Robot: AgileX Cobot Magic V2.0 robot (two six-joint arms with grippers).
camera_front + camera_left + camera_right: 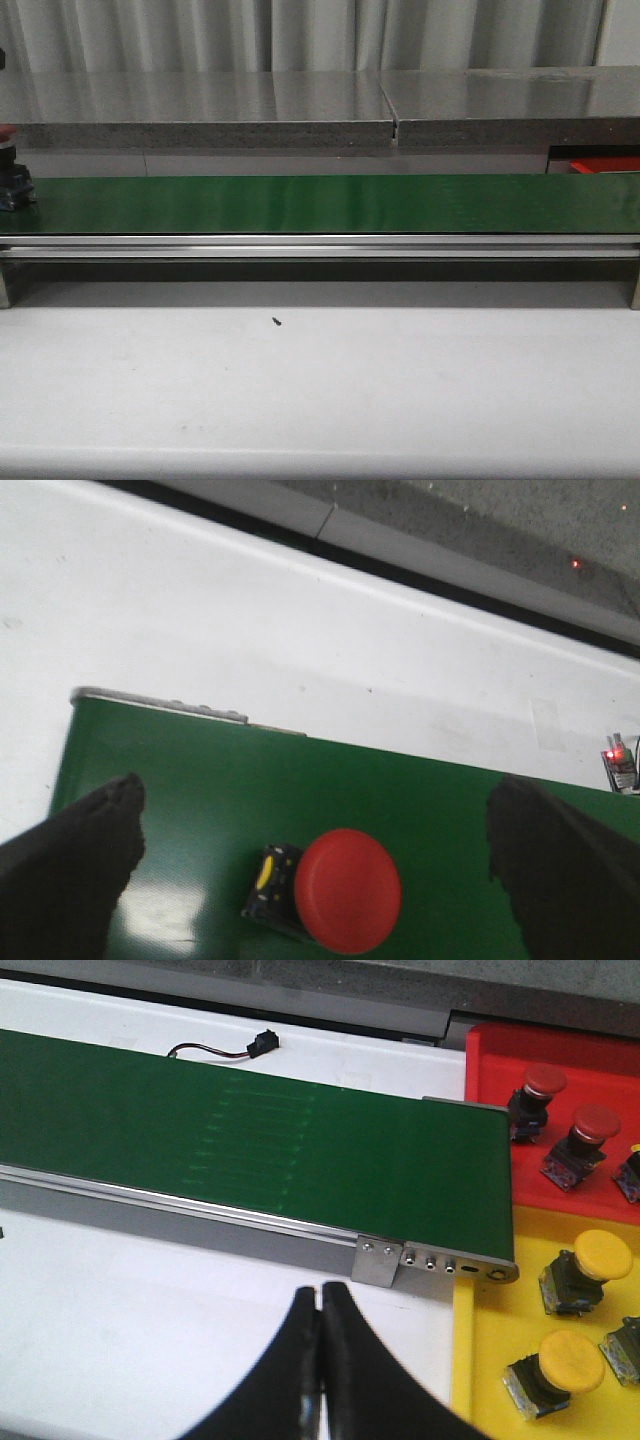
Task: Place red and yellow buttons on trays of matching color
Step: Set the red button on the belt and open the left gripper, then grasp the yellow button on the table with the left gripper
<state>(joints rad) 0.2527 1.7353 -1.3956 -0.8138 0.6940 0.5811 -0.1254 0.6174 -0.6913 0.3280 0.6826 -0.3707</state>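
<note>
Red button (347, 890) sat on the green belt (420, 800) between our left gripper's (315, 865) wide-spread fingers (70, 865); from the front it showed at nine o'clock. We judged the grasp pending: lower, then close. It had a domed cap on a dark, yellow-marked base. Our right gripper (322, 1360) was pressed closed, empty, near the red tray (490, 1050) and yellow tray (490, 1340).

No legible text, labels, brand marks or numbers in any view; button (347, 890) caps, trays (490, 1360) and belt (320, 203) carry none.
</note>
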